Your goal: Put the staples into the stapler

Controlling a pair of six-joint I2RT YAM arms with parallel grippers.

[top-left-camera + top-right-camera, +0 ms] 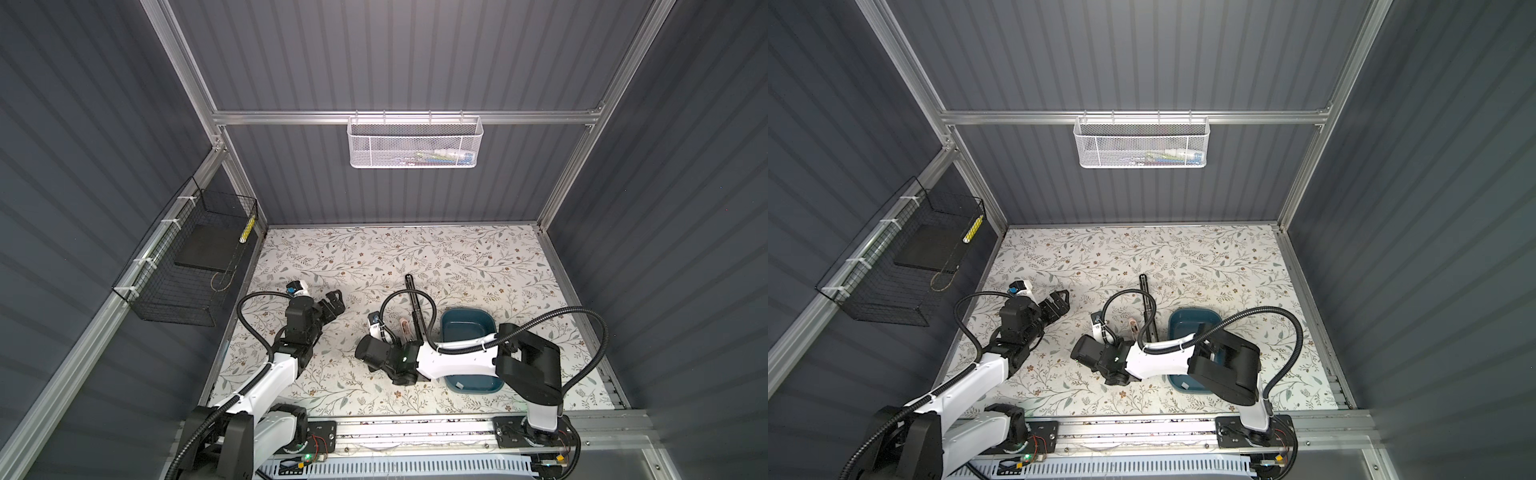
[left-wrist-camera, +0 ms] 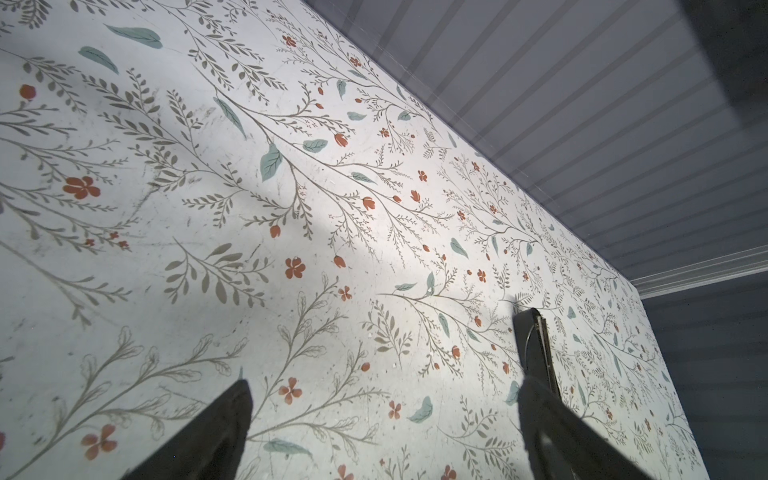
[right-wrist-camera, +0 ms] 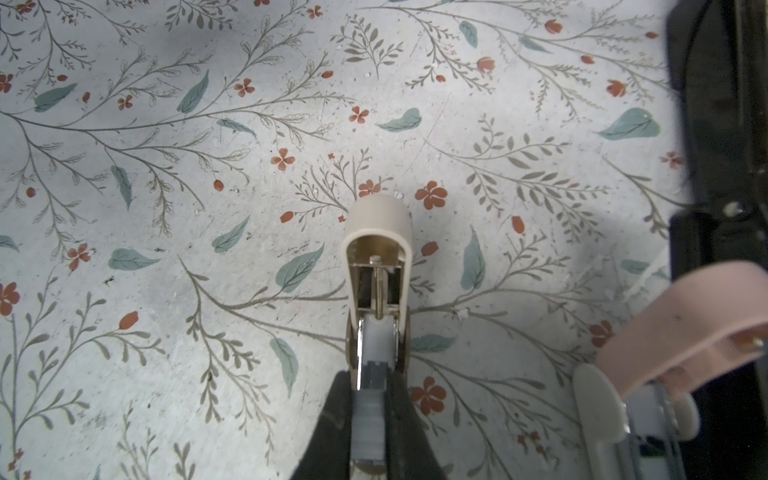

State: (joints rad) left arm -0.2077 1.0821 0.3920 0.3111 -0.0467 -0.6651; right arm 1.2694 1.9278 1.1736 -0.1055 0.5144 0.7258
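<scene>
**Staple strip presented to the open cream stapler**

Right jaws clenched on one strip of staples (image 3: 369, 409), held lengthwise in line with the exposed channel of the cream stapler (image 3: 378, 220) on the table (image 3: 166, 270), probably so it can slide in; whether it is seated cannot be told. Left jaws released and empty, parked well apart. Spare strip (image 1: 459, 386) lies in the blue tray (image 1: 465, 328). Pink stapler (image 3: 685, 316) and black stapler (image 1: 411, 291) are near.

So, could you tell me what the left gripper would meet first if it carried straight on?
The left gripper would probably meet the floral tabletop first; the black stapler lies just beside its line, though depth is unclear.
</scene>
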